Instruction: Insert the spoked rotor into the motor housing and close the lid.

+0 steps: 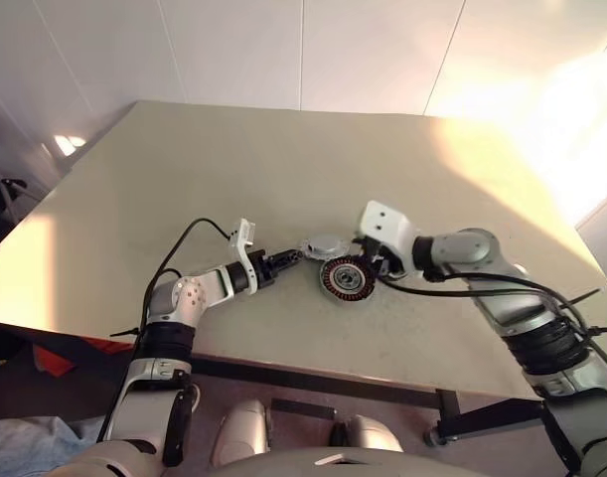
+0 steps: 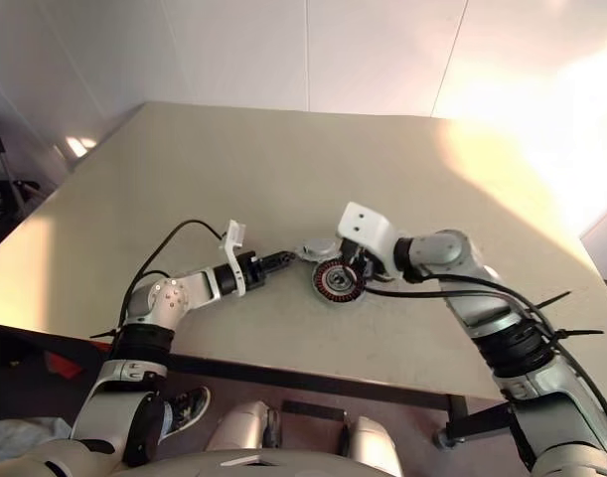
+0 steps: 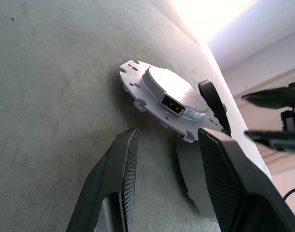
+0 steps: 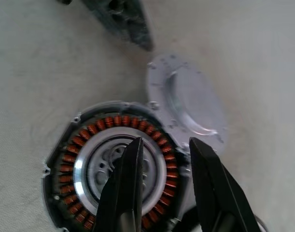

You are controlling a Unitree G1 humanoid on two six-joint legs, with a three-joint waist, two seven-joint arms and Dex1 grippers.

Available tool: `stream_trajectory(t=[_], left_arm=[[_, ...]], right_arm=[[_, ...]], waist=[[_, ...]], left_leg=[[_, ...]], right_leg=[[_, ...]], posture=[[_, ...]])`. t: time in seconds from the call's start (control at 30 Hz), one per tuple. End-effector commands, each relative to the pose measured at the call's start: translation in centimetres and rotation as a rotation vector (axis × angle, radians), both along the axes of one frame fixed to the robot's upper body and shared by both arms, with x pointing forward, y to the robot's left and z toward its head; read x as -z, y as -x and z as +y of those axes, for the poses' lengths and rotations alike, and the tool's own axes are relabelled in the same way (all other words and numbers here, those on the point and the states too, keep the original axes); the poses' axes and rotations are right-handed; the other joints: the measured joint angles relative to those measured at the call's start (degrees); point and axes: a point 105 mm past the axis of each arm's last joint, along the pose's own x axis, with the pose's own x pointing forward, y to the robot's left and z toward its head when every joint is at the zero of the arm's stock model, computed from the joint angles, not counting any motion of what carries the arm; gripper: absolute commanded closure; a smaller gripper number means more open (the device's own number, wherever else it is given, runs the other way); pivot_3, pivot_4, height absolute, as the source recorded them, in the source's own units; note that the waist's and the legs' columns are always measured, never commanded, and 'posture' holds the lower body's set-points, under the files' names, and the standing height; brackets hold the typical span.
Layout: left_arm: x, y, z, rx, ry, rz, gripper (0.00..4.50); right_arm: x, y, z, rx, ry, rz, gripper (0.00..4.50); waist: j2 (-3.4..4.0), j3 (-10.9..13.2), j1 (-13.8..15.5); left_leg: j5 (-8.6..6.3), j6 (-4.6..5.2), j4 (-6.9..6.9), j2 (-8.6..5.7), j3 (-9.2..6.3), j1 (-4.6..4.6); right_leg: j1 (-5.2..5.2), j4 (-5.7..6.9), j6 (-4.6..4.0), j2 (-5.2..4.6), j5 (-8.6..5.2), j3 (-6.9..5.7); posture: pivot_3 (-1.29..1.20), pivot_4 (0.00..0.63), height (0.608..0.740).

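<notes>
Right gripper [image 4: 165,145] fingers are parted with nothing between them, poised over the lid-side rim of the motor housing [image 4: 113,123]. Left gripper [image 3: 167,137] is also spread and empty, its tips just short of the lid [image 3: 171,87]. The lid sits tilted, raised off the table [image 1: 283,169], right against the housing.

Spoked rotor: can't place it. The silvery hub inside the windings may be the housing's own.

Risks:
- right fingers drop off-centre and scrape the copper windings
- left fingers skid the tilted lid instead of gripping it and knock the housing
- lid goes on with the rotor unseated

Count: 1 housing, 1 lid, 2 grippers.
</notes>
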Motion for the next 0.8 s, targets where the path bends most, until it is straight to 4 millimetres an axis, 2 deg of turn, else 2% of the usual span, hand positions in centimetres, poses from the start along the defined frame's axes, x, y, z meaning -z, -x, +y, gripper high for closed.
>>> stream_trajectory(t=[0.03, 0.4, 0.63, 0.8], left_arm=[[-1.1, -0.2, 0.4, -0.006, 0.007, -0.049, 2.4], [-0.9, 0.0, 1.0, -0.032, 0.002, -0.042, 2.4], [-0.7, -0.1, 0.9, -0.023, -0.009, -0.035, 2.4], [-0.5, -0.1, 0.8, -0.014, -0.018, -0.03, 2.4]], right_arm=[[-0.6, -1.4, 0.3, -0.002, 0.055, -0.087, 2.85], [-1.0, -3.2, 0.8, 0.029, 0.042, -0.134, 2.85], [-5.3, -4.6, 0.1, 0.135, -0.128, -0.151, 2.85], [-6.1, -5.7, -1.2, 0.218, -0.143, -0.166, 2.85]], waist=[[0.01, 0.0, -0.01], [-0.01, -0.01, -0.18], [-0.01, 0.0, -0.27], [-0.01, 0.0, -0.16]], left_leg=[[0.0, 0.0, 0.01, -0.01, 0.0, -0.01], [0.0, -0.03, 0.02, 0.01, 0.0, 0.13], [0.03, -0.06, 0.02, 0.02, 0.0, 0.16], [0.01, -0.04, 0.02, 0.02, 0.0, 0.12]], right_leg=[[0.0, 0.0, 0.0, -0.01, 0.0, 0.0], [0.13, 0.04, -0.01, 0.0, 0.01, 0.01], [0.13, 0.1, -0.02, 0.01, 0.02, 0.01], [0.11, 0.07, -0.03, 0.01, 0.01, 0.01]], posture=[[0.0, 0.0, 0.74], [0.0, 0.0, 0.74], [0.0, 0.0, 0.74], [0.0, 0.0, 0.74]])
